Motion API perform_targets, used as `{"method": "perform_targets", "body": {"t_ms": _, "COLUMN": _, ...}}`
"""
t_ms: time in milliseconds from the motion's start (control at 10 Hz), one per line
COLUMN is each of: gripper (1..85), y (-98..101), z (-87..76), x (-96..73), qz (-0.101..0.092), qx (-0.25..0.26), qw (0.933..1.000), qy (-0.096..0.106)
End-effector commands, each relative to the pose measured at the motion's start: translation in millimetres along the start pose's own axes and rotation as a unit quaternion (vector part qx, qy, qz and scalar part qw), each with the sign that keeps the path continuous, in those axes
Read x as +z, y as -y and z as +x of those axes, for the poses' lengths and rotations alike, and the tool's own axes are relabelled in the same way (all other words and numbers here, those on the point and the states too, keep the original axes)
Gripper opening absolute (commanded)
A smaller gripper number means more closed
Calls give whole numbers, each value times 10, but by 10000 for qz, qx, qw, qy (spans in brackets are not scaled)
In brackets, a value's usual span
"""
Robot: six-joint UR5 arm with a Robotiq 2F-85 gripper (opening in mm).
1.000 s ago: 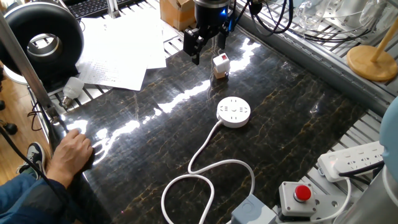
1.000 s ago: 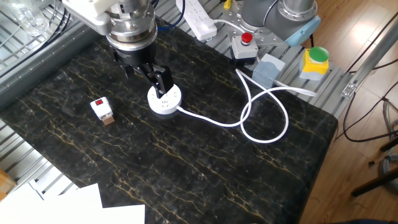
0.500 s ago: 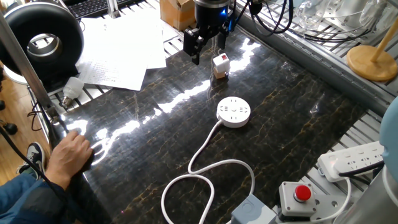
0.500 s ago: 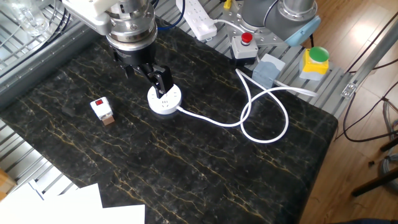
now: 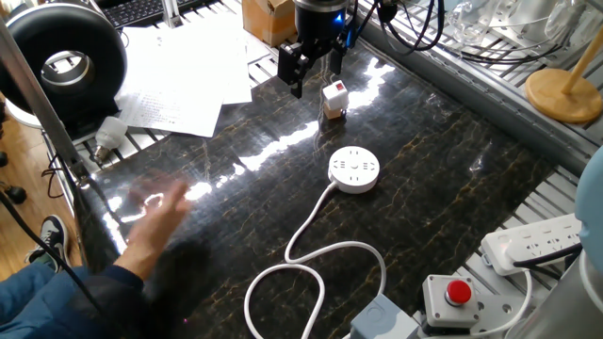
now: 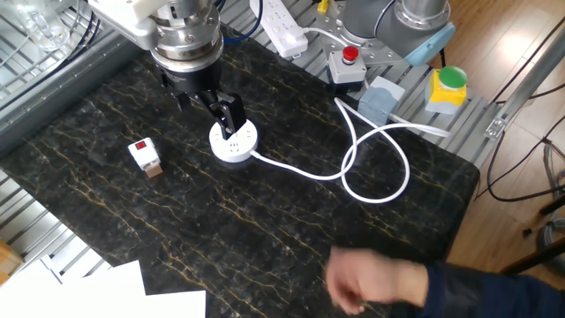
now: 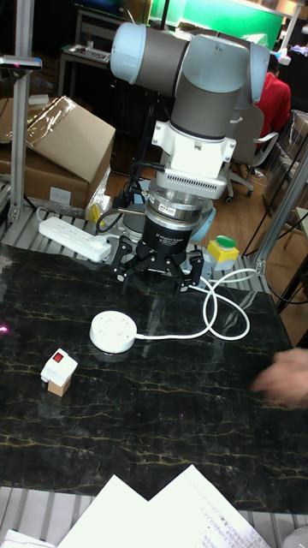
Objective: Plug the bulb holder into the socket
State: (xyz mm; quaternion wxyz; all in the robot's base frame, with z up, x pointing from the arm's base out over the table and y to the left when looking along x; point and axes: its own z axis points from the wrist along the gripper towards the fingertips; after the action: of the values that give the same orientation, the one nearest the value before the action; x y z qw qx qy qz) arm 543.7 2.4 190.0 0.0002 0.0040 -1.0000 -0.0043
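Silver-grey arm (image 7: 210,86) with pale blue joint caps (image 7: 137,47), white flange (image 7: 192,145), black tool (image 7: 159,276).

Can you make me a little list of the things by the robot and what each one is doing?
pincer: open, holding nothing
bulb holder: standing on the table, red switch on top, not plugged in
socket: round, white, nothing plugged into it
person's hand: blurry, over the table

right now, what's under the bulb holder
The bulb holder sits on a small tan block, which stands on the dark table. The holder's underside is covered by that block, so its pins cannot be seen.
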Motion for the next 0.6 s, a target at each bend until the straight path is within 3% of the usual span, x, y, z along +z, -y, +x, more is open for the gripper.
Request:
{"method": "perform_targets", "body": {"t_ms": 0, "gripper": 13, "y": 593, "z": -349, "x": -97, "qz": 1321, "qx": -2161, "qw": 9666, "qy": 397}}
{"method": "perform_targets", "body": {"t_ms": 400, "gripper": 13, "y": 615, "z": -367, "x": -126, "qz": 1429, "qx": -2196, "qw": 9643, "qy": 383}}
{"method": "perform_targets", "body": {"t_ms": 500, "gripper": 13, "y": 617, "z": -356, "x": -126, "qz": 1430, "qx": -2348, "qw": 9609, "qy": 336}}
